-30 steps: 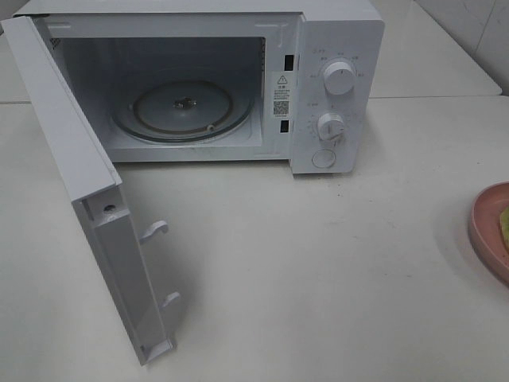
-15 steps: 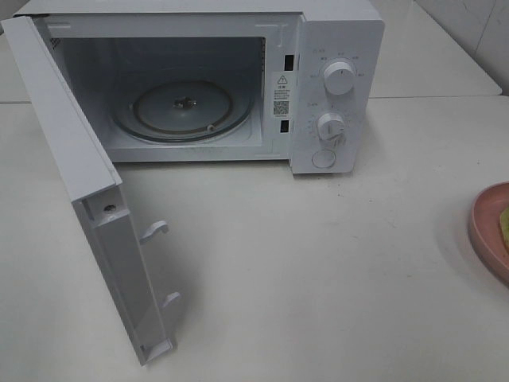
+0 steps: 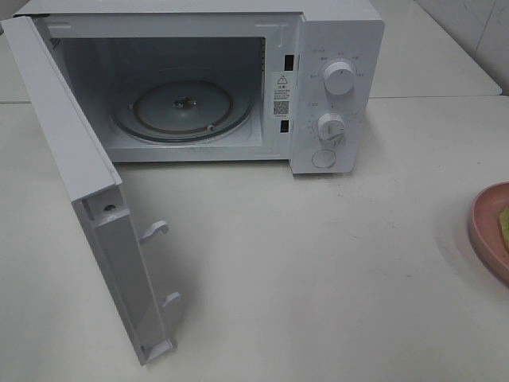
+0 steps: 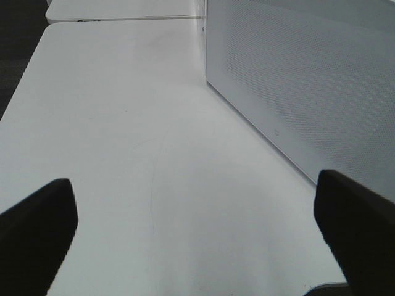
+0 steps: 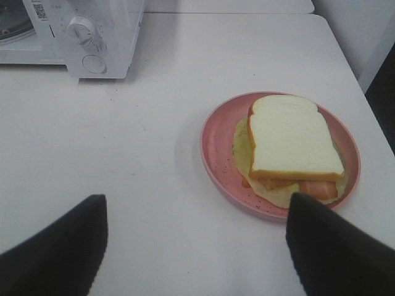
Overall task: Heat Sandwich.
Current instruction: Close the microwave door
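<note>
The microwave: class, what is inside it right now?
Inside the microwave only a round glass turntable shows, with nothing on it. The open door hides the cavity's near left corner.

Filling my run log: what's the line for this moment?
white microwave door open | bread sandwich on round pink plate | left gripper open | right gripper open, empty

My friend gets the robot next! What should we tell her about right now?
Left gripper: open, holding nothing, over the table beside the microwave door.
Right gripper: open, holding nothing, above the table near the pink plate.
Sandwich: on the plate, right of the microwave.
Done: door open, turntable bare.
Left: put the plate and sandwich inside, shut the door, start heating.
</note>
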`<action>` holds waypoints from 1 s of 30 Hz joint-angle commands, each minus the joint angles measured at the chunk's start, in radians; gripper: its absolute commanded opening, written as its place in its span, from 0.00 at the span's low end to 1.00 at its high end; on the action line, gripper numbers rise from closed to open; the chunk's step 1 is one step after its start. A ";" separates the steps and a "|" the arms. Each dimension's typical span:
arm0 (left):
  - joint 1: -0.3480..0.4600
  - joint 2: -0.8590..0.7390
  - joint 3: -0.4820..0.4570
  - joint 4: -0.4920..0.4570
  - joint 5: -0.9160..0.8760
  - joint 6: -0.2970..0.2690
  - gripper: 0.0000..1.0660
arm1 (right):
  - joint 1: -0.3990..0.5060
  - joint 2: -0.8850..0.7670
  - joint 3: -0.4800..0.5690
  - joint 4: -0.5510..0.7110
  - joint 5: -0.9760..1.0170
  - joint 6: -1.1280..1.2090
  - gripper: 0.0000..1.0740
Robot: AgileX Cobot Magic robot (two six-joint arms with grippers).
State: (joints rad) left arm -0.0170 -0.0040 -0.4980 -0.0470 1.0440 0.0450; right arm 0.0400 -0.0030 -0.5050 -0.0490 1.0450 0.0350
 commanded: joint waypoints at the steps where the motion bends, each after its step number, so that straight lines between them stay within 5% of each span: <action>1: -0.005 -0.027 0.003 -0.006 -0.016 -0.008 0.95 | -0.005 -0.028 0.001 0.005 -0.007 -0.006 0.71; 24: -0.005 -0.024 -0.004 -0.003 -0.024 -0.008 0.95 | -0.005 -0.028 0.001 0.005 -0.007 -0.006 0.71; 30: -0.005 0.092 -0.055 0.000 -0.074 -0.003 0.88 | -0.005 -0.028 0.001 0.005 -0.007 -0.006 0.71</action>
State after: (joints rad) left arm -0.0170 0.0630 -0.5420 -0.0460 1.0040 0.0450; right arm 0.0400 -0.0030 -0.5050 -0.0490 1.0450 0.0350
